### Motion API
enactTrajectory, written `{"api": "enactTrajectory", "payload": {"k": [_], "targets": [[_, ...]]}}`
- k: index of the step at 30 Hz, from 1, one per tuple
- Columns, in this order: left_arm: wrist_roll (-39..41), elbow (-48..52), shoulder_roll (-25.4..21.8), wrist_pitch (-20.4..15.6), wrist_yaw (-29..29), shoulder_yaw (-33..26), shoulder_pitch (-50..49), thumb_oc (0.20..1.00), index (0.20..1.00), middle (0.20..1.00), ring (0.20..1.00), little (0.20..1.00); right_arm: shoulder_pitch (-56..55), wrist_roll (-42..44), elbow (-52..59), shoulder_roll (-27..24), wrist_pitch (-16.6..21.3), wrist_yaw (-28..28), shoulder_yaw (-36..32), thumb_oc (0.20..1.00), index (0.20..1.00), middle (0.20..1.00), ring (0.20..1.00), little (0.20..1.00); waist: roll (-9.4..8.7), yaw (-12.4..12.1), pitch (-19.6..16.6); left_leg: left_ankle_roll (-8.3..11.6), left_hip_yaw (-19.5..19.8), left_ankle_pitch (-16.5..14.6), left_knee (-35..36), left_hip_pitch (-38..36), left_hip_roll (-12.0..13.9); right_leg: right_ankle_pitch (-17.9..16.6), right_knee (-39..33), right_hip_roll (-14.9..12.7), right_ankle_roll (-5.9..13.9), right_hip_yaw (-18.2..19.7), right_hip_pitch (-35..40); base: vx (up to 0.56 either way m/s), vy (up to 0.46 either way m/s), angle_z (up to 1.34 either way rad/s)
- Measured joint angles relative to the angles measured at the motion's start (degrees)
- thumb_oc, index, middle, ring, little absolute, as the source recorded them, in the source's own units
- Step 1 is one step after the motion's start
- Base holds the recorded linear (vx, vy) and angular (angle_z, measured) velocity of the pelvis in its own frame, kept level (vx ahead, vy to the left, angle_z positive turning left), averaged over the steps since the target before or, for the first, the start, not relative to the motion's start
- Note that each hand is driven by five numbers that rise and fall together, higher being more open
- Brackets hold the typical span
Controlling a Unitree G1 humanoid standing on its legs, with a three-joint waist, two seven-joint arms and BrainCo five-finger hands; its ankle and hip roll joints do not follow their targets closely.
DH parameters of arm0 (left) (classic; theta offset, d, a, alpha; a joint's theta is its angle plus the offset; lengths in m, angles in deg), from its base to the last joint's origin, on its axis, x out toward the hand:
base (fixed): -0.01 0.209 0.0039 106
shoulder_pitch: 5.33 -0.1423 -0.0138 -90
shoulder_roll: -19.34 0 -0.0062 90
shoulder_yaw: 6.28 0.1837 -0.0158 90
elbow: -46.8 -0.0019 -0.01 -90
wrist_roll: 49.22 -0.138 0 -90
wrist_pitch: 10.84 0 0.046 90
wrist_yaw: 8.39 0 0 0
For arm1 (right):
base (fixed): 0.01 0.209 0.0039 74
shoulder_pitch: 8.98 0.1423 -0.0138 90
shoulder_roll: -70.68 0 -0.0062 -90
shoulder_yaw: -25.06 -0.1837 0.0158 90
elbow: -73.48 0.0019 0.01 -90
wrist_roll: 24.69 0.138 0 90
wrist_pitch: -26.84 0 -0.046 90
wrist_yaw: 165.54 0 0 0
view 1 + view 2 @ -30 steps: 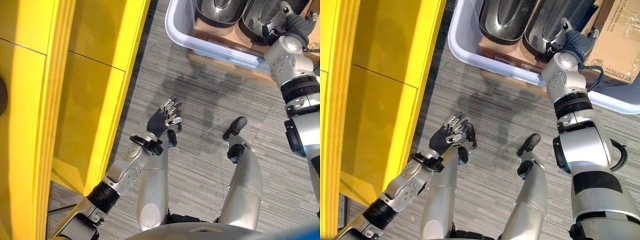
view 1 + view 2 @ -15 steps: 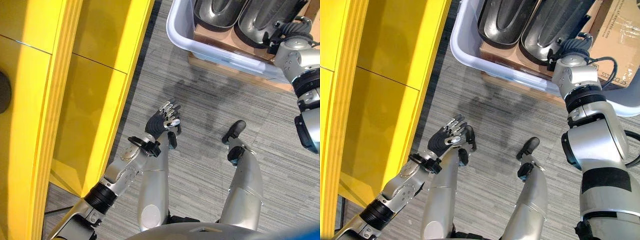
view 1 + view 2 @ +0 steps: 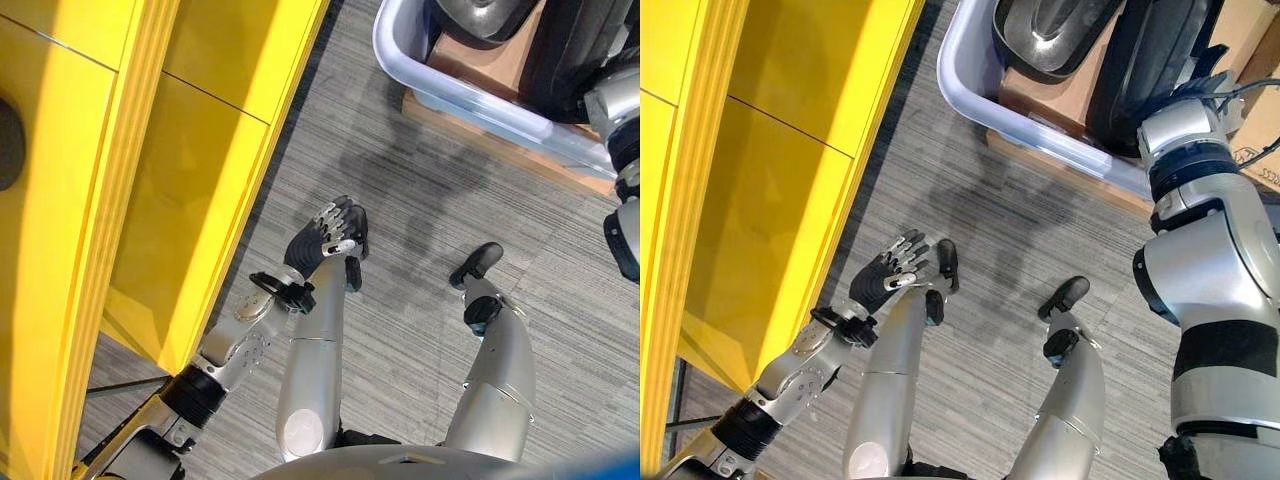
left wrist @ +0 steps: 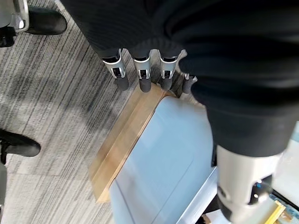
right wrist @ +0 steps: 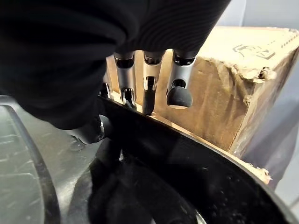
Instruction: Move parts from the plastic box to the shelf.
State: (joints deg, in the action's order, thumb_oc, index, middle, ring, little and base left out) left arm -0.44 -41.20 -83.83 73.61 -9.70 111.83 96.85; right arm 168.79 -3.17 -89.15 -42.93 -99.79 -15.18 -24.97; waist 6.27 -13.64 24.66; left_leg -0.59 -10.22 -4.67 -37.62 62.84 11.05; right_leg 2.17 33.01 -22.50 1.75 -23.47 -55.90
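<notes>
Fingers of my right hand (image 5: 145, 88) were hooked over the rim of a dark part (image 3: 1150, 60) in the plastic box (image 3: 970, 75), needing a firmer clamp before lifting, while my left hand (image 3: 325, 235) hung relaxed.

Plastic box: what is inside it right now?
The plastic box holds two glossy dark parts lying on a cardboard carton. The right robot hand curls over the rim of one part. The box floor is covered.
</notes>
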Motion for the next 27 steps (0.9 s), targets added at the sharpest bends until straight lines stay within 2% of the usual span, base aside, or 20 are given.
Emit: {"api": "enactTrajectory", "payload": {"k": [4,7,11,12,13,16,17,19,20,24,27], "targets": [[-0.04,0.0,-1.01,-0.26,0.42,-0.72,-0.01,1.0,1.0,1.0,1.0,1.0,0.04,0.03,-0.46,0.01,0.34,-0.94,-0.14,0.2,0.2,0.2,0.2,0.2,-0.23,-0.12,-0.11,0.02,0.42,0.0,-0.01,0.67,-0.06,0.03,-0.03,-0.05,0.05,-0.43,-0.28,0.0,0.0,0.0],[-0.09,-0.01,-0.94,-0.4,0.37,-0.77,-0.03,1.0,1.0,1.0,1.0,1.0,-0.33,0.02,-0.96,0.12,2.85,-2.35,-0.53,0.2,0.2,0.2,0.2,0.2,-0.29,-0.08,-0.15,0.1,0.64,0.06,-0.04,1.2,-0.05,0.04,-0.01,0.0,0.05,-0.61,-0.63,0.0,0.0,0.0],[-0.68,-0.02,-0.83,-0.72,-0.14,-0.6,-0.04,1.0,1.0,1.0,1.0,1.0,-2.99,0.13,-1.36,0.31,10.63,-6.14,-2.69,0.2,0.2,0.2,0.2,0.2,-0.28,0.0,-0.15,0.12,1.08,0.06,-0.42,1.48,0.04,0.05,0.18,0.1,0.06,-0.92,-0.54,-0.02,-0.028,0.0],[-0.89,-0.05,-0.74,-1.23,-0.19,-0.58,-0.06,1.0,1.0,1.0,1.0,1.0,-4.65,0.17,-0.8,0.62,14.44,-8.16,-4.9,0.2,0.2,0.2,0.2,0.2,-0.27,0.09,-0.16,0.15,1.09,0.08,-0.41,1.41,0.06,0.03,-0.02,0.23,0.03,-0.89,-0.42,-0.03,-0.014,-0.03],[-1.01,-0.06,-0.62,-1.47,-0.22,-0.59,-0.04,1.0,1.0,1.0,1.0,1.0,-5.51,0.23,-0.3,0.72,16.23,-8.89,-6.11,0.2,0.2,0.2,0.2,0.2,-0.27,0.17,-0.16,0.15,1.09,0.09,-0.41,1.33,0.07,0.02,-0.12,0.28,0.02,-0.88,-0.37,-0.03,-0.015,-0.05],[-1.12,-0.86,-0.17,-2.62,-0.54,-0.35,-0.08,1.0,1.0,1.0,1.0,1.0,-10.15,2.02,5.13,0.89,25.82,-11.82,-11.69,0.2,0.2,0.2,0.2,0.2,-0.24,0.55,-0.18,0.16,0.54,0.09,0.04,0.01,0.31,-0.04,-0.86,0.56,-0.04,-0.75,0.52,-0.03,-0.004,-0.09],[-1.13,-1.18,-0.18,-2.74,-0.76,-0.28,-0.13,1.0,1.0,1.0,1.0,1.0,-11.44,2.05,6.11,1.22,27.81,-12.31,-12.49,0.2,0.2,0.2,0.2,0.2,-0.21,0.55,-0.21,0.19,0.15,0.11,0.45,-0.52,0.32,-0.07,-1.14,0.59,-0.08,-0.52,0.7,-0.04,0.012,-0.11],[-1.27,-2.79,1.22,-4.03,-0.78,-0.44,-0.39,1.0,1.0,1.0,1.0,1.0,-15.97,1.81,11.77,1.64,32.19,-14.14,-16.66,0.2,0.2,0.2,0.2,0.2,-0.13,1.19,-0.25,0.17,-1.07,0.16,0.86,-1.99,0.6,-1.46,-2.71,1.43,-0.09,0.74,1.36,-0.04,0.024,-0.22],[-1.83,-3.53,2.3,-4.88,-0.76,0.21,-0.65,1.0,1.0,1.0,1.0,1.0,-19.73,-0.47,15.94,3.67,37.02,-15.59,-18.41,0.2,0.2,0.2,0.2,0.2,0.15,1.42,-0.17,-0.46,-2.57,0.44,2.01,-4.13,0.97,-2.76,-4.66,2.33,-0.29,1.56,2.59,-0.04,0.033,-0.32],[-3.29,-3.89,4.13,-6.79,-0.64,-0.06,-0.56,1.0,1.0,1.0,1.0,1.0,-32.03,-7.46,28.2,9.45,41.38,-18.31,-21.47,0.2,0.2,0.2,0.2,0.2,0.21,3.88,0.07,-0.51,-4.45,0.06,4.19,-10.17,1.15,-3.46,-6.57,3.4,0.33,3.71,6.34,-0.03,0.034,-0.28],[-3.27,-4.11,4.42,-7.81,0.1,-0.59,-1.0,1.0,1.0,1.0,1.0,1.0,-43.25,-12.03,35.84,12.07,43.05,-19.49,-22.69,0.2,0.2,0.2,0.2,0.2,0.09,7.28,0.29,-0.15,-5.82,-0.58,5.87,-16.65,1.08,-3.71,-8.09,3.82,0.72,5.3,11.22,-0.01,0.018,-0.21]]}}
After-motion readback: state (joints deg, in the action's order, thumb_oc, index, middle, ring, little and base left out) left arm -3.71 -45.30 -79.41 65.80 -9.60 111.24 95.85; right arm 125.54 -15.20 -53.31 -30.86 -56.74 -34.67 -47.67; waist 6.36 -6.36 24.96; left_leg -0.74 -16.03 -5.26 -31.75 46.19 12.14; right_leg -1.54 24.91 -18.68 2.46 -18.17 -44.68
